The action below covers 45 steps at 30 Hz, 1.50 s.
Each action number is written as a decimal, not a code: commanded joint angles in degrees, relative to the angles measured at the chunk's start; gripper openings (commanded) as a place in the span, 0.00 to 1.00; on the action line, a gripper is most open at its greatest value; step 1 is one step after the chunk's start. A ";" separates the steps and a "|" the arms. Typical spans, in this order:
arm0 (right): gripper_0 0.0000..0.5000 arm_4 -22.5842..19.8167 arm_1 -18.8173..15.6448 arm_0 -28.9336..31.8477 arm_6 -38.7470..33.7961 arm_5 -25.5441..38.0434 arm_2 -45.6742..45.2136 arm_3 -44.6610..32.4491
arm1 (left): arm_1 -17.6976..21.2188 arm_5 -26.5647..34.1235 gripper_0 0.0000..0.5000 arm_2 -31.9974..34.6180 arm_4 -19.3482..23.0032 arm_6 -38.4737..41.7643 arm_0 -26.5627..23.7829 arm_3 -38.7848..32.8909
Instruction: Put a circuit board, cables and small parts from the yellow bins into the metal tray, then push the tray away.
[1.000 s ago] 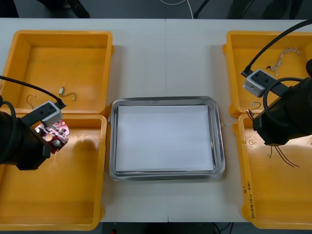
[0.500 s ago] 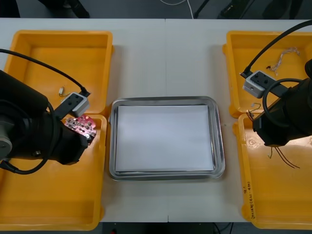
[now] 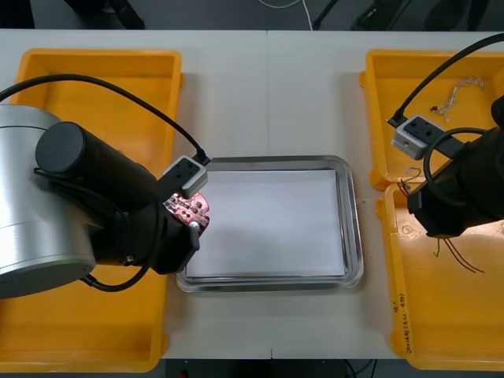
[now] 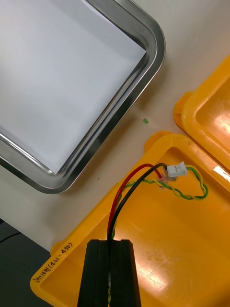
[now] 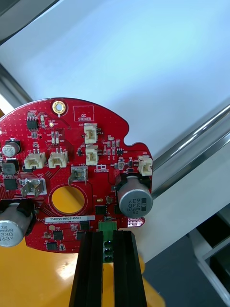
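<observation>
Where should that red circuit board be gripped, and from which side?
Probably the green connector, by its sides from above the board's face, where the left gripper pinches the circuit board over the metal tray's left edge. The right gripper holds a cable over a yellow bin.

A light table (image 3: 236, 102) is seen, crossed by a thin seam (image 3: 268, 87) that runs from its far edge towards its near one. A small green speck (image 4: 145, 121) is found on the tabletop. Dark floor (image 3: 220, 12) is shown beyond the far edge.

The left arm (image 3: 87, 169) is fat, round, silver and black. The right arm (image 3: 465, 189) is black. Each has a grey box (image 3: 186, 175) with a black cable (image 3: 118, 83).
</observation>
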 commanded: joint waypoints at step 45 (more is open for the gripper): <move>0.00 -0.22 1.76 -1.30 -2.10 0.69 0.42 -0.18 | -3.45 -23.93 0.00 -27.52 -12.33 9.64 -10.43 21.61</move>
